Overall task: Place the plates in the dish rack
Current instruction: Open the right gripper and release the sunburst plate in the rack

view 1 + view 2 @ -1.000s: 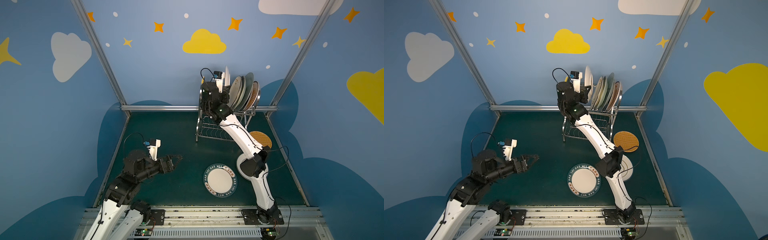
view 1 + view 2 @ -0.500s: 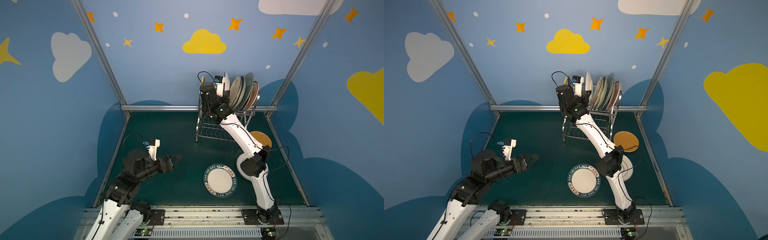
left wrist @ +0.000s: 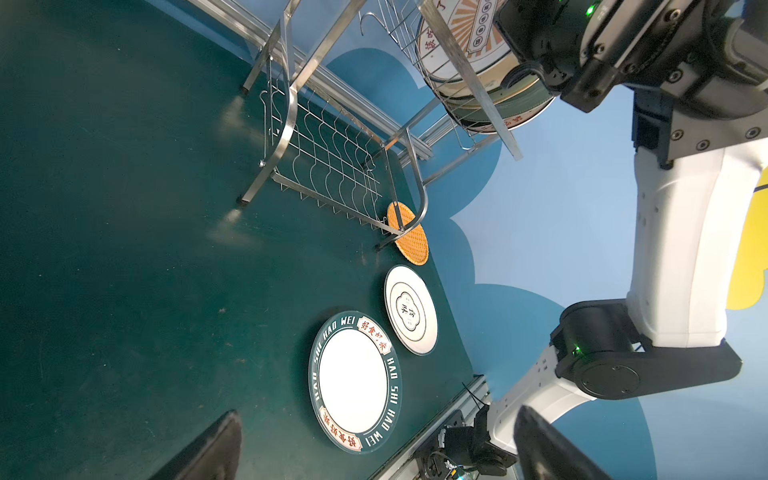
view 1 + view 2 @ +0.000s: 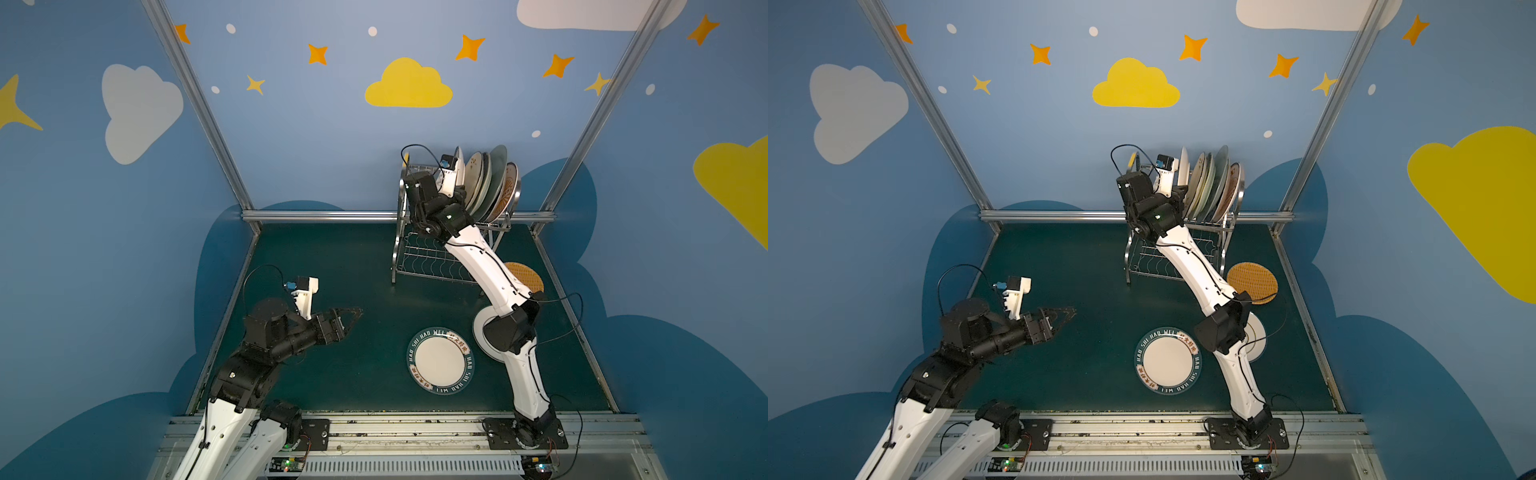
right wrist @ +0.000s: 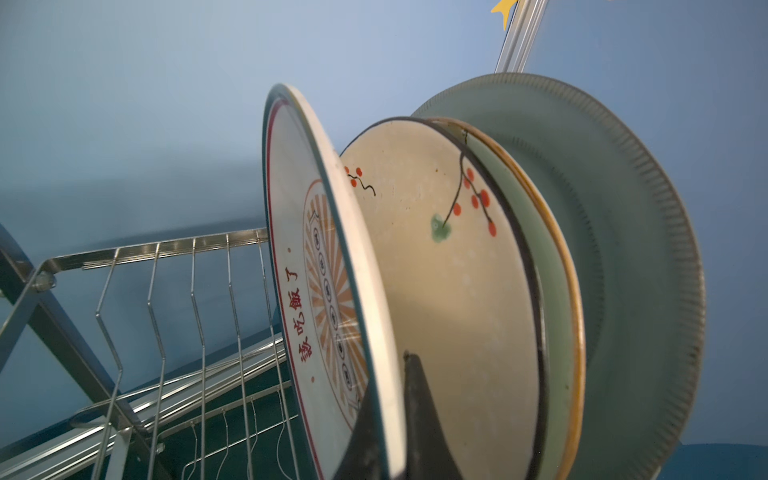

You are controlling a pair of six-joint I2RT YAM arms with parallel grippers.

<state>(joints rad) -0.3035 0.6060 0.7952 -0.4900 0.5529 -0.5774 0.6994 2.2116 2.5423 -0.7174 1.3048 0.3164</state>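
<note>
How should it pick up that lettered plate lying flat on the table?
Probably by the rim: the lettered plate lies flat, face up, so only its edge gives a hold. Come from its left side, where the open left gripper hovers; the right arm crowds the other side.

Eight plates are on view around one dish rack [image 4: 397,237]: five stand upright in its upper tier and three lie flat on the one table [image 4: 332,257]. The upright five are one orange sunburst plate [image 5: 316,291], one cream blossom plate [image 5: 436,270], one green plate with an orange rim [image 5: 552,291], one large pale green plate [image 5: 623,249] and one orange-patterned plate [image 4: 509,191] at the far end (the right wrist view shows only four of them). The flat three are one teal lettered plate [image 4: 440,360], one white emblem plate [image 3: 410,309] and one orange woven plate [image 4: 527,276]. Two robot arms are in frame, one left arm [image 4: 270,332] and one right arm [image 4: 478,257].
</note>
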